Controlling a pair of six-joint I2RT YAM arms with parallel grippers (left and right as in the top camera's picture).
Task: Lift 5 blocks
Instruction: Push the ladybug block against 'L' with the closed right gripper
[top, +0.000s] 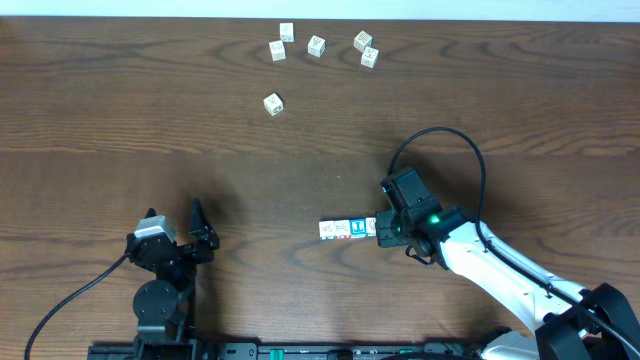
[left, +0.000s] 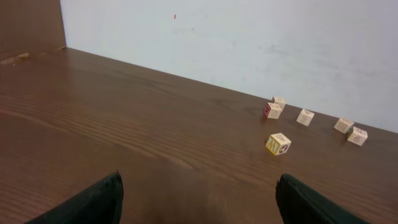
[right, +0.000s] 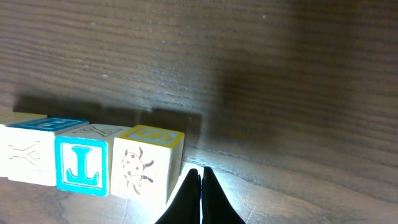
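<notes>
A short row of cream blocks (top: 347, 229) lies edge to edge on the table, right of centre. In the right wrist view I see a block with a Y (right: 25, 160), a bright blue L block (right: 82, 165) and a cow block with a yellow top (right: 142, 169). My right gripper (top: 384, 229) is shut and empty. Its tips (right: 201, 177) rest low beside the cow block's right end; I cannot tell if they touch. My left gripper (top: 202, 228) stands open and empty near the front left, its view (left: 199, 182) facing loose blocks across the table.
Several other pale cubes lie loose at the far side (top: 316, 45), one nearer and alone (top: 273, 103); it shows a yellow face (left: 278, 144). A pale wall (left: 249, 43) rises behind the table's far edge. The right arm's cable (top: 455, 135) loops above it.
</notes>
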